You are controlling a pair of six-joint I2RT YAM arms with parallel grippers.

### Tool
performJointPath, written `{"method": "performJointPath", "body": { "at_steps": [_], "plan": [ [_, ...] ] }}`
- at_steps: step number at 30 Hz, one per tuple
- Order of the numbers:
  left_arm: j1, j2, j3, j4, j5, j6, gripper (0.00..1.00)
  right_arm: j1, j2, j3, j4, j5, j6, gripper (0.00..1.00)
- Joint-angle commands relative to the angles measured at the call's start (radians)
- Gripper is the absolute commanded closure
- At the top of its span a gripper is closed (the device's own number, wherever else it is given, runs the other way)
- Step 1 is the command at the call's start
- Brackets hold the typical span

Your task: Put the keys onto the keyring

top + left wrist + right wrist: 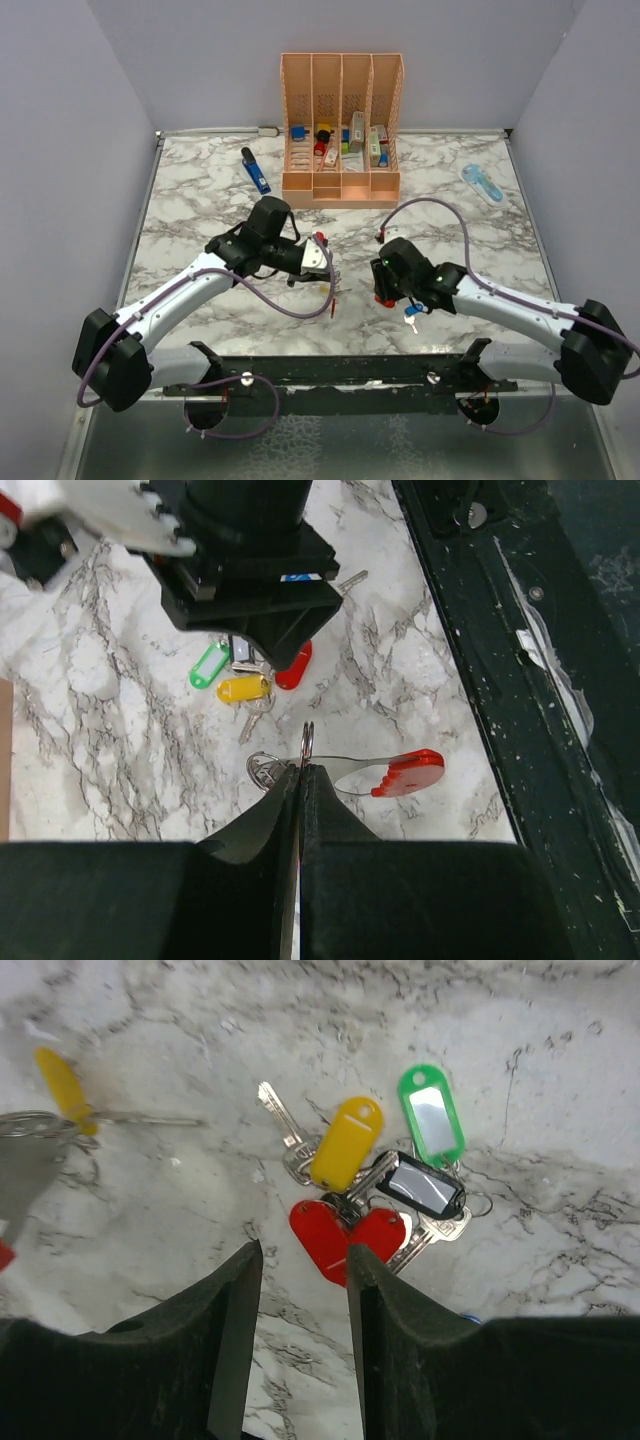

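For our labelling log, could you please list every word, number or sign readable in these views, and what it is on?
No text can be read in any view.
Key tags: the label windows show no legible writing.
Items in the orange rack: too small to read.

The marbled table (200, 200) carried a loose heap of keys (370, 1175) just ahead of the right gripper (302, 1252); well beyond it stood an orange rack (341, 185), flanked by a dark-blue tool (256, 171) and a pale-blue gadget (482, 183).
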Motion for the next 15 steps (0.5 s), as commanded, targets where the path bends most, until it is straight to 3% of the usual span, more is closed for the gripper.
{"method": "performJointPath", "body": {
  "at_steps": [1,15],
  "plan": [
    [0.003,-0.050,0.019,-0.119,0.038,0.109,1.00,0.003,0.110,0.057,-0.013,-0.027,-0.007,0.61],
    [0.005,-0.099,0.000,-0.117,0.030,0.116,1.00,-0.014,0.301,0.134,0.033,-0.020,-0.133,0.70]
  ]
}}
